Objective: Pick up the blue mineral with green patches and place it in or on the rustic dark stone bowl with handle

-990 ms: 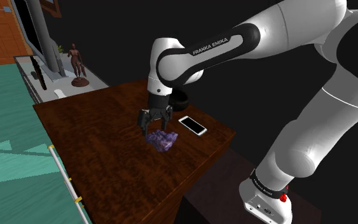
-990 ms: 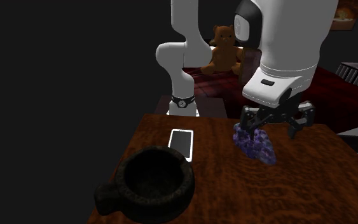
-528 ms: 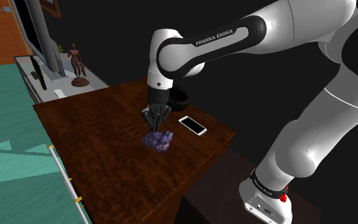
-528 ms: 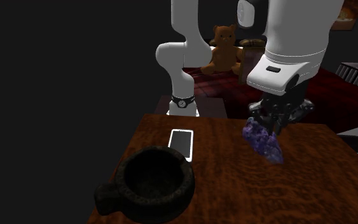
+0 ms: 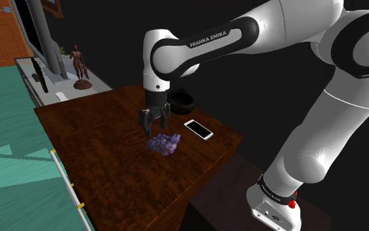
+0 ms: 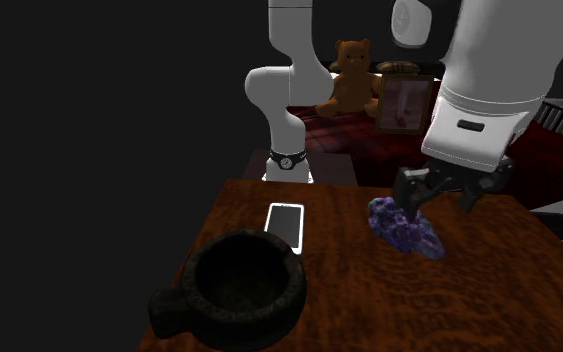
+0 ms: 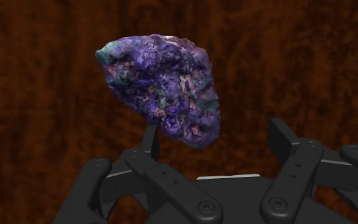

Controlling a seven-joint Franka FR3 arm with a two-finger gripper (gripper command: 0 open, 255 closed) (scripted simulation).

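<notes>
The blue-purple mineral with green patches [image 5: 163, 143] lies on the dark wooden table [image 5: 97, 154], beside the white phone [image 5: 198, 128]. My gripper [image 5: 155, 123] hangs just above it, open, with nothing between the fingers. In the wrist view the mineral [image 7: 165, 89] sits beyond the gripper [image 7: 214, 133], nearer one finger than the other, and neither touches it. From the second exterior view, the gripper [image 6: 441, 197] stands over the mineral [image 6: 406, 229]. The dark stone bowl with handle [image 6: 239, 285] rests at the table's near corner there, and behind the arm [image 5: 184, 100] in the shoulder view.
The phone [image 6: 285, 222] lies between bowl and mineral. A small figurine [image 5: 79, 67] stands on a ledge past the table's far end. A teddy bear [image 6: 352, 78] and a picture frame [image 6: 403, 101] sit behind the stand. The table's edge drops to a teal floor [image 5: 12, 184].
The gripper has turned about its own axis and shifted slightly toward the shoulder view's left, staying open above the mineral. The mineral lies about where it was.
</notes>
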